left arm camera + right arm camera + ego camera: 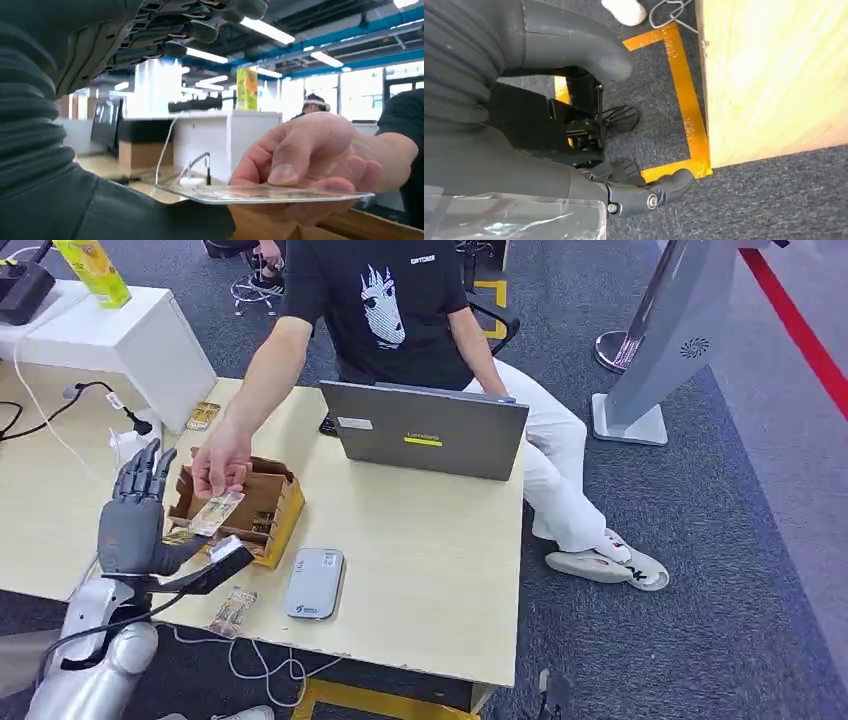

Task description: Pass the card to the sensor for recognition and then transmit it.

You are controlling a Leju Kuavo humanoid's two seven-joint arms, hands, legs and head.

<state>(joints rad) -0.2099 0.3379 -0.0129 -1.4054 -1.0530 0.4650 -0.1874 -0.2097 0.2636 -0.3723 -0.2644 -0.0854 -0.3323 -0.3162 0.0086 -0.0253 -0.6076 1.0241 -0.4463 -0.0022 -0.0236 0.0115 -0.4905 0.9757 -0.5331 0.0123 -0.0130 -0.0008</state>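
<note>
We log the task as barely started. The card [217,512] is pinched in the person's hand [222,468], held out just over the near corner of the cardboard box [262,502] toward the robot's left hand [140,510]. That hand is raised with its fingers [143,468] spread and upright and the thumb out below; in the left wrist view the card [260,193] lies flat just above the thumb [150,215], gripped on its far end by the person's fingers [295,155]. We cannot tell whether card and thumb are touching. We judge the left hand holds nothing yet, so the handover is in progress, not done.

The right hand [574,150] hangs beside the desk edge [764,80] above the carpet and a taped yellow outline. Its fingers look loosely curled with nothing between them, though much of the hand is hidden; we cannot tell its state for certain.

The sensor, which we take to be the grey flat reader [314,582], lies on the desk just beside the box, on the side toward the robot. Another card [232,611] lies near the desk's front edge, close to the reader. A laptop [425,430] stands beyond the box.

Left to do, as we judge it:
- close the left hand on the card
- carry it to the reader
- hand it on
</note>
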